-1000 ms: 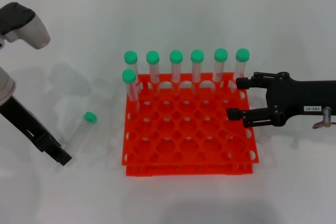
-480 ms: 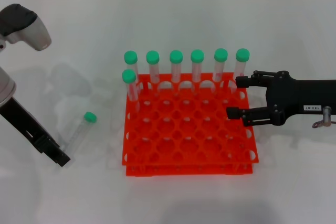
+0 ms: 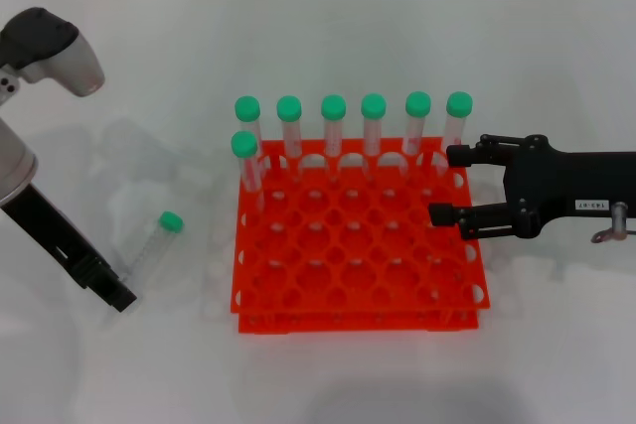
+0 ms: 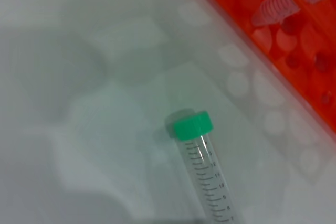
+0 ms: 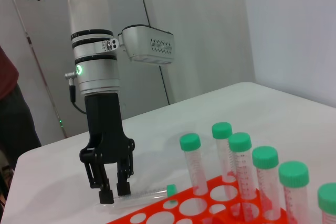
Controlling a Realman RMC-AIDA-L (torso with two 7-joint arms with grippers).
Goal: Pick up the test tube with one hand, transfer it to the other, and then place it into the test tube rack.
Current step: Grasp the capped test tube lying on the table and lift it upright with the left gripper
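At the loose tube's lower end, the left end effector point(image 5: 113, 190) straddles the test tube point(image 3: 152, 245) lying on the bench point(image 3: 119, 76), fingers closed on it: pickup in progress; lifting comes next. The right end effector point(image 3: 445, 186) waits open over the rack point(image 3: 358, 265); its white label point(image 3: 591, 205) is illegible.

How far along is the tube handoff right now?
Done: seven capped tubes already stand in the orange rack. In hand: the left tool is down at the loose test tube, which lies on the table; tips grip it, lift not begun. Left: lift, pass to the open right tool waiting over the rack's right edge, then insert.
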